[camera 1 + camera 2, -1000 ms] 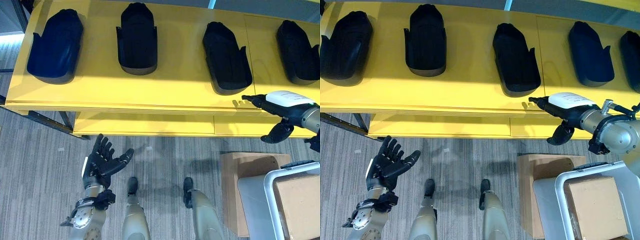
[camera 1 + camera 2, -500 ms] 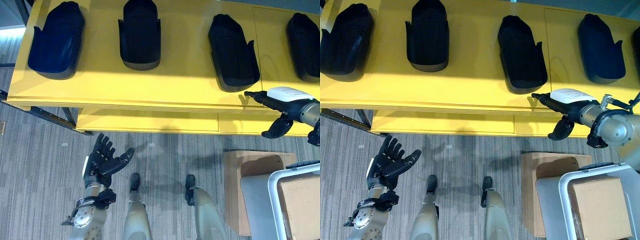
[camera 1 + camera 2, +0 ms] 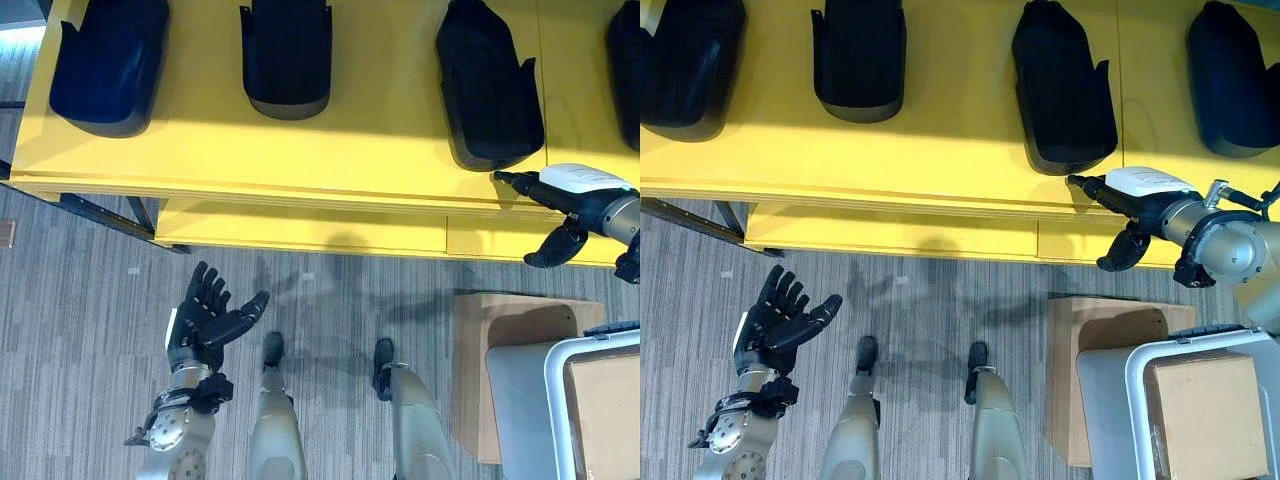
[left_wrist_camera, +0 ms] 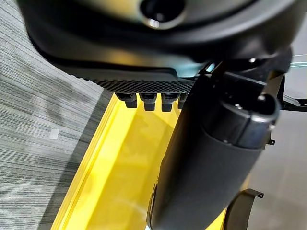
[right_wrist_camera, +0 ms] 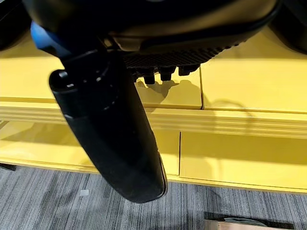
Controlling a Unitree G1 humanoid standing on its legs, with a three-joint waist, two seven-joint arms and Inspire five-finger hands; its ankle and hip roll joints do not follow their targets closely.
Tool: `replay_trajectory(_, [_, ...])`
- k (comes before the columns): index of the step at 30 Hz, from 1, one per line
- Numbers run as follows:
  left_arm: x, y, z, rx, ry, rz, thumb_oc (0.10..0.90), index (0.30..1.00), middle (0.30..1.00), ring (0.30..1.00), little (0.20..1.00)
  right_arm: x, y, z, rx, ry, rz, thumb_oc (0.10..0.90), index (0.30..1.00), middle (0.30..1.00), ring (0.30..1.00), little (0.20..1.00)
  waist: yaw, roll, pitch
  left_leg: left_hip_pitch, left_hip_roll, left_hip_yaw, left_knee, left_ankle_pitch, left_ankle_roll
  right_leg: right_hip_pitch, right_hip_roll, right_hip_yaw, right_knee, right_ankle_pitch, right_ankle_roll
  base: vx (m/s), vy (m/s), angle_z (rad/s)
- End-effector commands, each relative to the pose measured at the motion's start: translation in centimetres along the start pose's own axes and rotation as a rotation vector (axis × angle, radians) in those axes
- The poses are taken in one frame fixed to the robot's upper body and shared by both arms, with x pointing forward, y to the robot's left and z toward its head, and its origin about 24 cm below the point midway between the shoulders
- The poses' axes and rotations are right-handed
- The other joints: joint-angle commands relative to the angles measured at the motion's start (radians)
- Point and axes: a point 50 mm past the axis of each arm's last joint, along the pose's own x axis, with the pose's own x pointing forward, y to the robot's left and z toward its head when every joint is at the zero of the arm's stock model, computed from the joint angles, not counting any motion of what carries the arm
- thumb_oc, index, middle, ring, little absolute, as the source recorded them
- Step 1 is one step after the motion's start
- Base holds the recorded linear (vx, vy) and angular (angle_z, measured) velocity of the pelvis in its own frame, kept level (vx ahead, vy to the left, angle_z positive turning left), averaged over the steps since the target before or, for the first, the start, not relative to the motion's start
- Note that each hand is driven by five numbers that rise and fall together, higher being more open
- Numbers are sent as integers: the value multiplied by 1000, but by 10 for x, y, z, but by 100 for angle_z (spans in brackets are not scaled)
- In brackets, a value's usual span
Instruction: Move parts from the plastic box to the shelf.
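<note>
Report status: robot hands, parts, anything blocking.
Left robot hand open, empty, over floor. Right robot hand open, empty, at yellow shelf front edge. Black parts lie on shelf. Grey plastic box lower right; nothing blocking.

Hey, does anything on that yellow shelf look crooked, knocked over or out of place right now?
Nothing stands out. The dark moulded plastic parts lie in a spaced row on the yellow shelf, none tipped. The third one is slightly angled. The right hand is open at the shelf's front edge; the left hand is open over the floor.
</note>
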Motion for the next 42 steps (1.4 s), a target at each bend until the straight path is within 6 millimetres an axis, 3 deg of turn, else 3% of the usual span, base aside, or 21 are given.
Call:
replay_trajectory(1, [-2,-5,45,12,-223,-57,900,1000,1000,1000,1000,-7,-67,17,-47,-52,-253,900,1000,1000,1000,1000,32,-34,12,185,24,51,-37,-111,0,22,-50,18,-68,50,66,0,0,0])
replay_trajectory(42, [-2,-4,51,-20,-270,-20,900,1000,1000,1000,1000,-1,-107,66,-168,-189,-337,900,1000,1000,1000,1000,56,-59,38,181,27,39,-53,-112,3,-28,-60,7,-9,40,68,1,1,1])
